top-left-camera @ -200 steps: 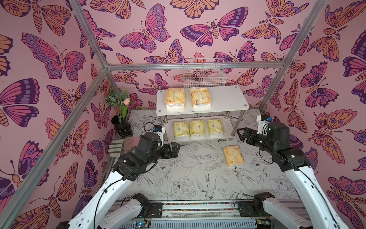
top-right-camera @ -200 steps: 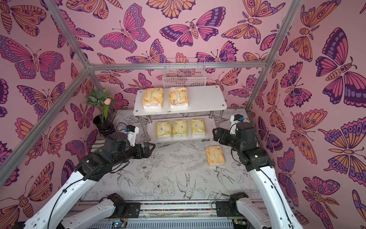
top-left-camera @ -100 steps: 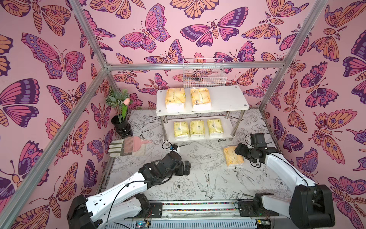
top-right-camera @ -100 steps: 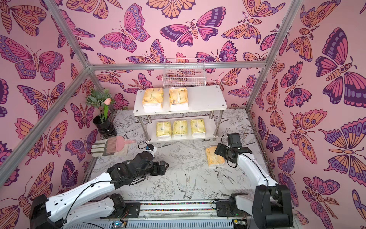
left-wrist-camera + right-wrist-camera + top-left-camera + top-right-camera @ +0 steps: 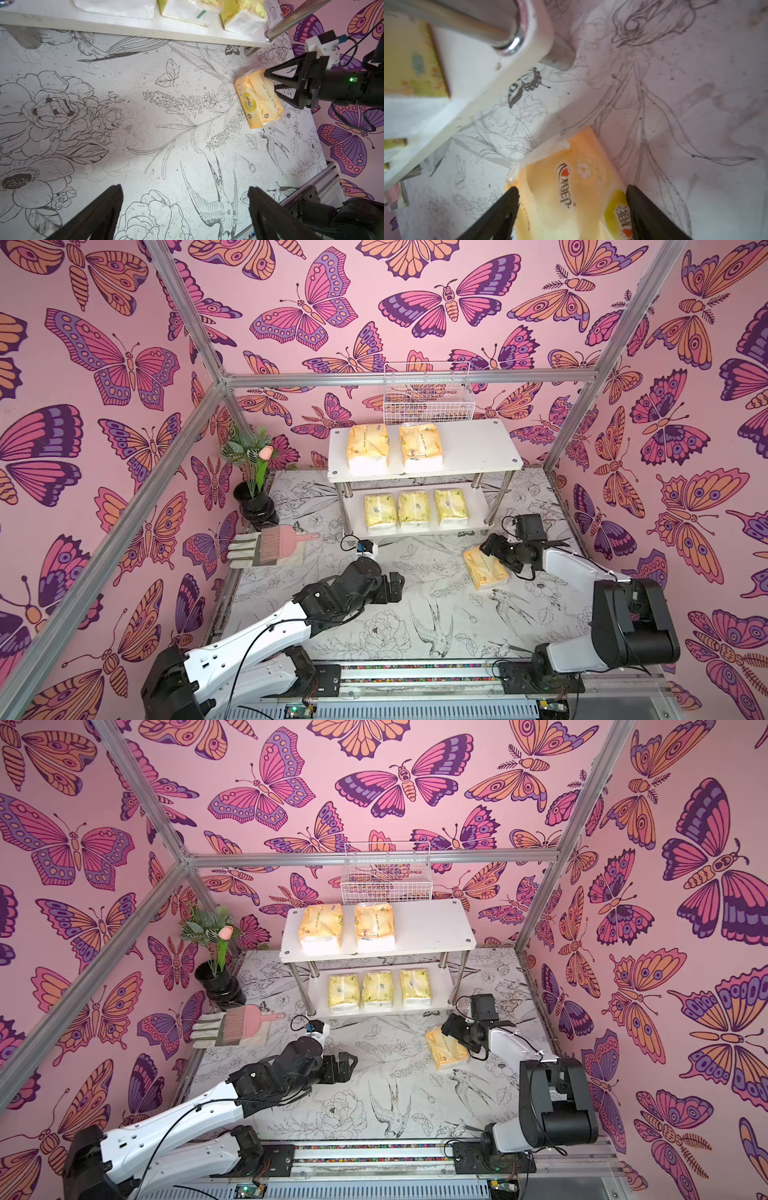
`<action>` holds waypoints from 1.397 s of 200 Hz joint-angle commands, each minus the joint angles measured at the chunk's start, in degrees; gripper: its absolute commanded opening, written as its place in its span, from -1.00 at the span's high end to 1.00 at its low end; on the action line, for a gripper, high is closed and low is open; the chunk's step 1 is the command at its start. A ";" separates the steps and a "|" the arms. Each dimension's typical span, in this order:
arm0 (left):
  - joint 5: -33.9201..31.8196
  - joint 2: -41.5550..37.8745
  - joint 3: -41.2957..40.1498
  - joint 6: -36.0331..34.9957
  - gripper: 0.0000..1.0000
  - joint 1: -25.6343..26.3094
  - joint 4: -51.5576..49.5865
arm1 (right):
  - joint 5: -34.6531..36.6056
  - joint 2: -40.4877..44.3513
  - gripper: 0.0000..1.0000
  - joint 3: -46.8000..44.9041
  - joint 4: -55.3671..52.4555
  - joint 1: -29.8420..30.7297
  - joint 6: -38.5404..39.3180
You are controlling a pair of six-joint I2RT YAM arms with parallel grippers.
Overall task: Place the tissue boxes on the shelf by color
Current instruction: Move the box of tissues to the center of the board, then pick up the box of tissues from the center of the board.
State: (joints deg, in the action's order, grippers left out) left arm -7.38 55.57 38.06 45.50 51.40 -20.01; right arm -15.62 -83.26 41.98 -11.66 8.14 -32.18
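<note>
In a top view the shelf (image 5: 478, 452) stood at the far side of the table (image 5: 436, 605). Two orange packs (image 5: 368, 448) lay on top of it, with bare room to their right. Three pale packs (image 5: 413, 510) filled its bottom level. The last orange pack (image 5: 488, 576) lay on the table, right of the middle and near the shelf. The right gripper (image 5: 487, 549) was down at its far end. The left gripper (image 5: 397, 587) hung over the middle of the table.

In the left wrist view, the left gripper's jaws were wide apart with nothing between them.

In the right wrist view, the right gripper's jaws stood wide, one on each side of the last orange pack, not squeezing it yet.

So the step looked like grabbing this pack. Next the jaws would need to close softly, lift it and carry it to the bare spot on top
</note>
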 commanded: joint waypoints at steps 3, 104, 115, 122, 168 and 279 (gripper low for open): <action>-0.63 0.05 -1.46 0.12 -1.00 0.20 2.03 | -4.19 2.18 -0.67 -2.59 3.75 4.20 -4.60; 4.33 9.03 -2.57 2.00 -0.99 -0.86 13.32 | 5.04 14.99 -0.76 -11.91 9.15 25.08 -18.88; 6.95 11.41 -2.41 2.74 -0.99 -1.91 15.94 | 4.76 17.08 -0.77 -13.09 8.12 24.70 -17.78; 8.52 13.03 -2.35 3.45 -0.99 -2.56 17.91 | 4.10 18.13 -0.77 -14.12 8.10 24.36 -17.44; 17.33 25.57 1.57 5.56 -1.00 -5.40 24.71 | -2.87 20.92 -0.78 -20.81 10.75 22.81 -15.62; 27.17 42.24 2.66 13.54 -0.99 -6.31 42.36 | -16.28 10.04 -0.76 -28.22 32.58 22.14 -19.14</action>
State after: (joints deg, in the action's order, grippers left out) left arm 17.56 96.03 41.50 56.62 45.39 17.56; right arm -28.29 -68.82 15.55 14.92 30.46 -49.74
